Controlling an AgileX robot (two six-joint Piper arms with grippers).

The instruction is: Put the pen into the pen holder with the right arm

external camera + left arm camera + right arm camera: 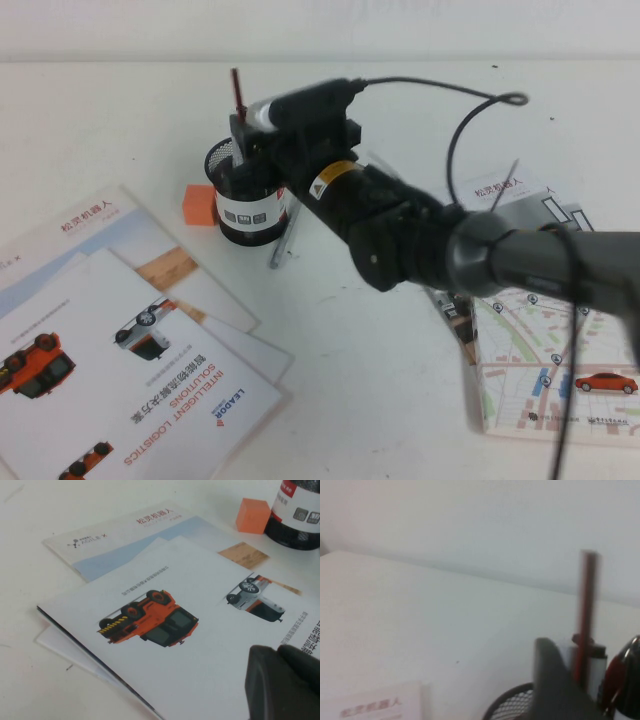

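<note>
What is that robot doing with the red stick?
The right hand is over the black mesh holder, holding the red pen upright with its lower end at the holder's mouth. The pen is not let go yet. The left hand waits off to the side above the brochures. An orange cube sits beside the holder.

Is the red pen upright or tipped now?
Upright: thin dark red pen rises vertically above the black mesh pen holder, at the right gripper.

Upper centre of the desk (100,120): pen holder (245,205) with the pen (237,92) sticking out, right tool (250,135) over its rim. Cube (199,205) just left; brochures (130,340) lower left under the left tool (285,682); map (545,330) right.
</note>
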